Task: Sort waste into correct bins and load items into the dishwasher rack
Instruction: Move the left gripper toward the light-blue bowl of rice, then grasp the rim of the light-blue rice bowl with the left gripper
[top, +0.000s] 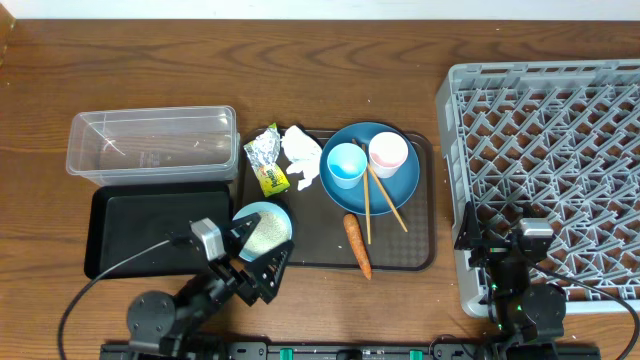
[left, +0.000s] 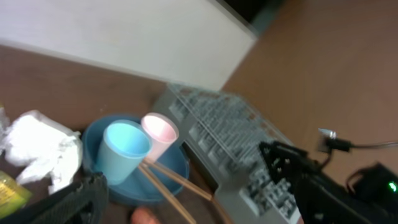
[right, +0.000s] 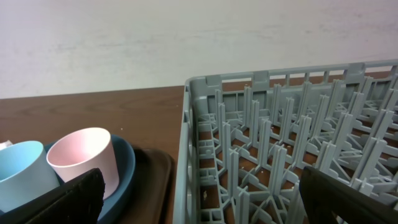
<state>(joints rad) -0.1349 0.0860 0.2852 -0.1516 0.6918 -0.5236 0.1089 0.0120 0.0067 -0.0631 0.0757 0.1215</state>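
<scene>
Left jaws spread, empty, by light-blue bowl (top: 248, 212) (rice (top: 268, 234) inside); right jaws spread, empty, over rack (top: 446, 120) edge. Blue cup (top: 346, 165), pink cup (top: 388, 153), chopsticks (top: 367, 210) on dark-blue plate (top: 400, 186) on brown tray (top: 420, 250); wrapper (top: 266, 160), tissue (top: 300, 152), carrot (top: 357, 243) alongside.

Dark wood-grain table (top: 330, 60), plain pale wall (right: 155, 37) behind it

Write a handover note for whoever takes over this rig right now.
Left end effector: open, empty, beside the bowl of rice.
Right end effector: open, empty, at the rack's near edge.
Wrapper, tissue, carrot, plate with blue cup, pink cup, chopsticks: all on the brown tray.
Done: nothing; clear tub, black tray and rack are empty.
Left: bin the waste, rack the dishes.
</scene>
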